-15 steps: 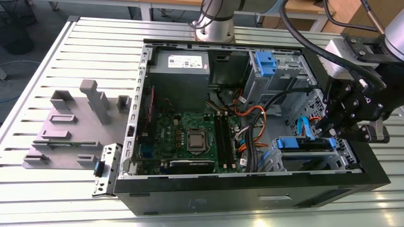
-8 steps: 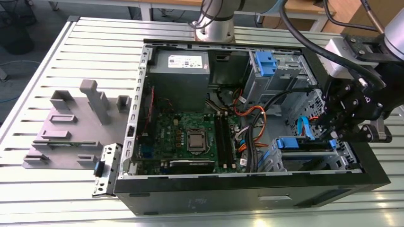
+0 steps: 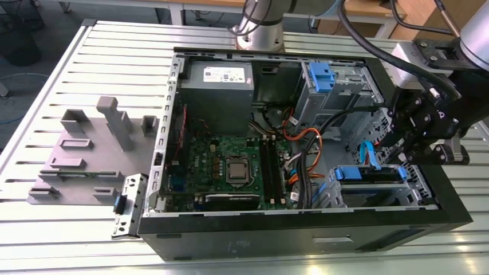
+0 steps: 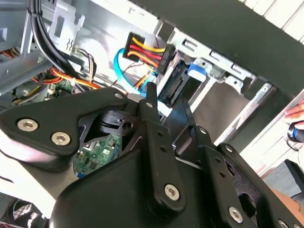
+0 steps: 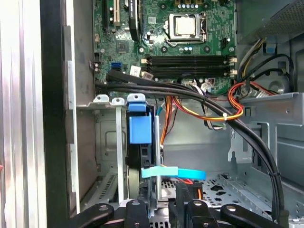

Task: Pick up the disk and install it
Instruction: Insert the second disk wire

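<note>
Gripper (image 3: pixel 428 150) hangs over the open case's (image 3: pixel 306 229) drive corner, finger state unclear | disk (image 5: pixel 140 142) stands on edge in the bay (image 5: pixel 110 142) just ahead | insertion looks mostly complete; release unconfirmed

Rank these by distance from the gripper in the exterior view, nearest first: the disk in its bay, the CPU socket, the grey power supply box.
From the gripper:
1. The disk, with blue rails, in the bay just beside it.
2. The CPU socket, mid-motherboard, toward the exterior view's left.
3. The grey power supply box, in the case's far corner on the exterior view's left.
</note>
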Action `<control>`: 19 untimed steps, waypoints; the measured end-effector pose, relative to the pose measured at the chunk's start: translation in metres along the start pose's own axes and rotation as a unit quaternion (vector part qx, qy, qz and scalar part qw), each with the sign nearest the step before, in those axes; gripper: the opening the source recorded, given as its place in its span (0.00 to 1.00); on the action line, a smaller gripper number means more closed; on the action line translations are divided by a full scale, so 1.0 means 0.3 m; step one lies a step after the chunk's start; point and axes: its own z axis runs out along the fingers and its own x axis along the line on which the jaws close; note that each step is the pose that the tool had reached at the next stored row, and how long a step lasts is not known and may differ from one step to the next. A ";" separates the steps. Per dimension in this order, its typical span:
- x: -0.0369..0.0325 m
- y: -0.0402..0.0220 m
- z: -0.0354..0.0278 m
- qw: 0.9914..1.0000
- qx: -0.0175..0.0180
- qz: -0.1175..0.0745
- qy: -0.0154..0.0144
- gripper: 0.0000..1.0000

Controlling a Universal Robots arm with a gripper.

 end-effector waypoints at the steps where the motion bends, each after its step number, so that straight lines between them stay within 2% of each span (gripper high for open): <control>1: -0.001 -0.007 0.002 1.000 0.000 0.000 0.000 0.37; 11: -0.011 -0.061 0.024 1.000 0.000 0.000 0.000 0.37; 16: -0.017 -0.069 0.039 1.000 0.000 0.000 0.000 0.37; 19: -0.019 -0.072 0.040 1.000 0.000 0.000 0.000 0.37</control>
